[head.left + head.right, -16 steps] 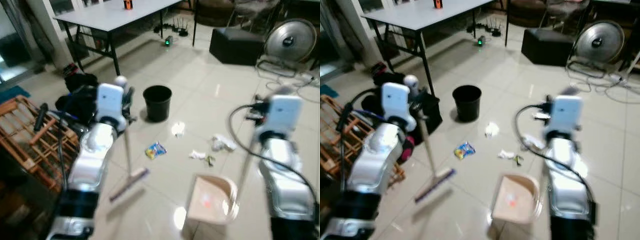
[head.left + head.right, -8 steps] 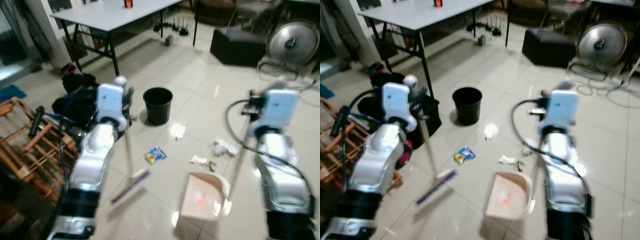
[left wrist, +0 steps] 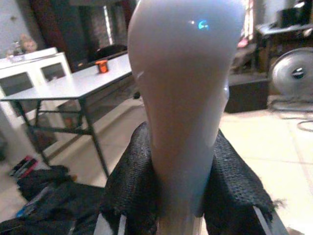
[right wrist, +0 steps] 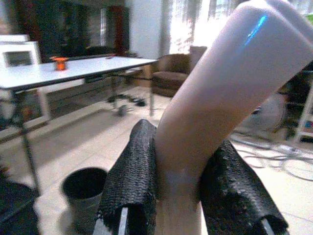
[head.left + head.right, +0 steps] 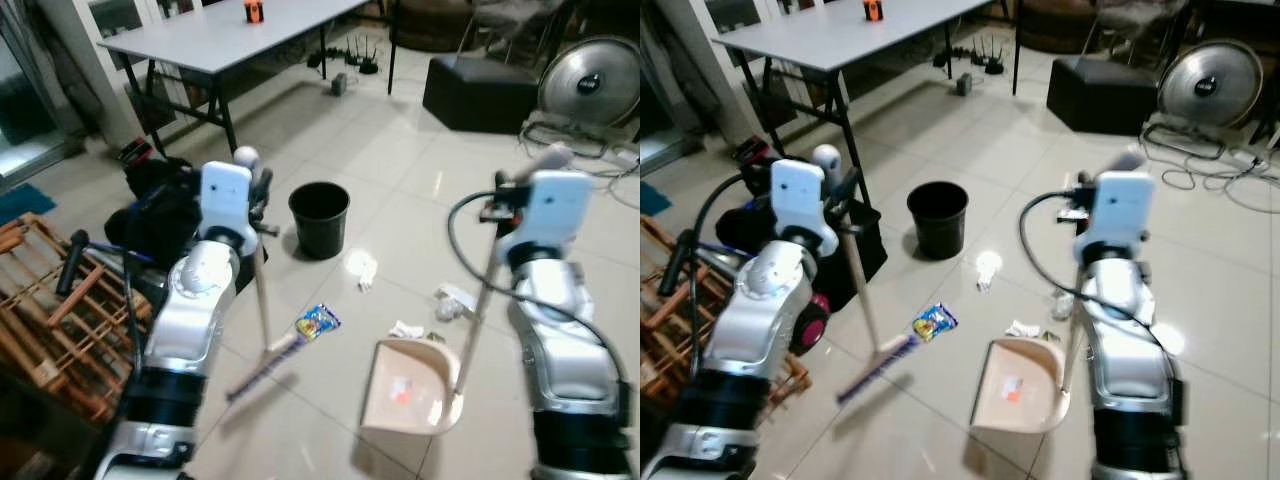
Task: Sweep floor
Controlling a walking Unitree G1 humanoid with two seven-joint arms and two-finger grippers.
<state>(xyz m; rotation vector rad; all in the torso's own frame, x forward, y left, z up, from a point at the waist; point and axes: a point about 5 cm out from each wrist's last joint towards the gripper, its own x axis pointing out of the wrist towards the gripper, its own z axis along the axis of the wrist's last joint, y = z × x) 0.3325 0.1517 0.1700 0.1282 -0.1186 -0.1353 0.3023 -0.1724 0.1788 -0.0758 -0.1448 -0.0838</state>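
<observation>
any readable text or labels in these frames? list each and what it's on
None can be read.
Snack wrapper on the floor by the broom: coloured print, too small and blurred to read.
Dustpan: a reddish mark inside, too blurred to tell if it is a label.
Orange object on the table: no lettering can be made out.
</observation>
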